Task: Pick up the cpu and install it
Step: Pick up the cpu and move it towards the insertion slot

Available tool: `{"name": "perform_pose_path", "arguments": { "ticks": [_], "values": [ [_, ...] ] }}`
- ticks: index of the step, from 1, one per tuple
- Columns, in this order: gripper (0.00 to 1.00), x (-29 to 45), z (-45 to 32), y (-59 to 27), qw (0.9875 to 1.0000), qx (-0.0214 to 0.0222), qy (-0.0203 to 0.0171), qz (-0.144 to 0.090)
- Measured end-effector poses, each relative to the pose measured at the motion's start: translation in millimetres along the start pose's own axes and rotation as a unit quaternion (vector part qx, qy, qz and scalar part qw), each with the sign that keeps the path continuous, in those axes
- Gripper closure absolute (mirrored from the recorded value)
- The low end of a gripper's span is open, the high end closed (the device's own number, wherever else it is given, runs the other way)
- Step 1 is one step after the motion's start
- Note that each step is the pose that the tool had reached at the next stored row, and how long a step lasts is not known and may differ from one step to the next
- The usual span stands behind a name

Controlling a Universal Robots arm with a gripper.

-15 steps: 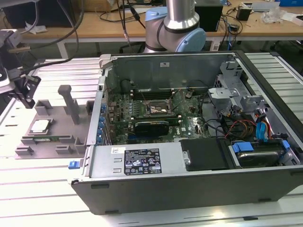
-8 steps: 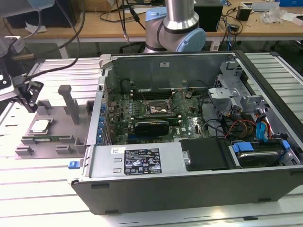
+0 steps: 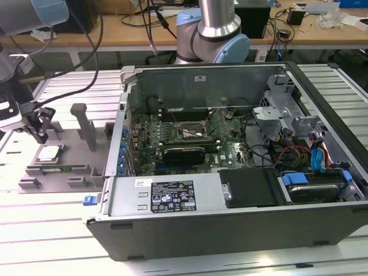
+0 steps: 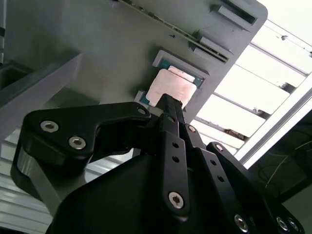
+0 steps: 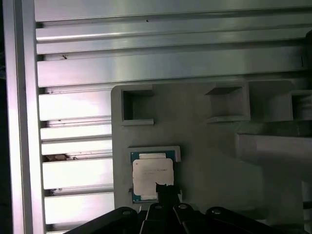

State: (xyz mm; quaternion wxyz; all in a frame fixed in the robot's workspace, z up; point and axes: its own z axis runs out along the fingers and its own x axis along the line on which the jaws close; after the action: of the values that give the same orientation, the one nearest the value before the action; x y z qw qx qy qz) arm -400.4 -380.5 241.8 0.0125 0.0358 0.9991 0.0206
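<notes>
- Slatted metal table [image 3: 52, 230]; on it a grey holder tray [image 5: 209, 165] beside an open computer case [image 3: 230, 221].
- The cpu [image 5: 152, 175] lies in the tray, just below my gripper [image 5: 165, 188], jaws pressed together, empty.

The arm [image 3: 213, 26] is a brushed silver tube set in rounded grey joint housings with pale blue caps. Thin black cables [image 3: 102, 29] trail from it at the exterior view's left. Its gripper [image 4: 168, 105] is matte black, built of angular plates and narrow bars. In the second wrist view these show round holes and bright silver socket-head screws.
</notes>
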Motion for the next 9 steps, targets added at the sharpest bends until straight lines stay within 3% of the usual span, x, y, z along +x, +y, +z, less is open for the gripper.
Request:
{"name": "perform_pose_path", "arguments": {
  "ticks": [2, 9],
  "values": [
    [0.89, 1.1, 5.0, -0.3, 1.0, 0.0, 0.0, -0.001],
    [0.89, 1.2, 5.7, -0.3, 1.0, -0.0002, 0.0001, -0.002]
  ]
}}
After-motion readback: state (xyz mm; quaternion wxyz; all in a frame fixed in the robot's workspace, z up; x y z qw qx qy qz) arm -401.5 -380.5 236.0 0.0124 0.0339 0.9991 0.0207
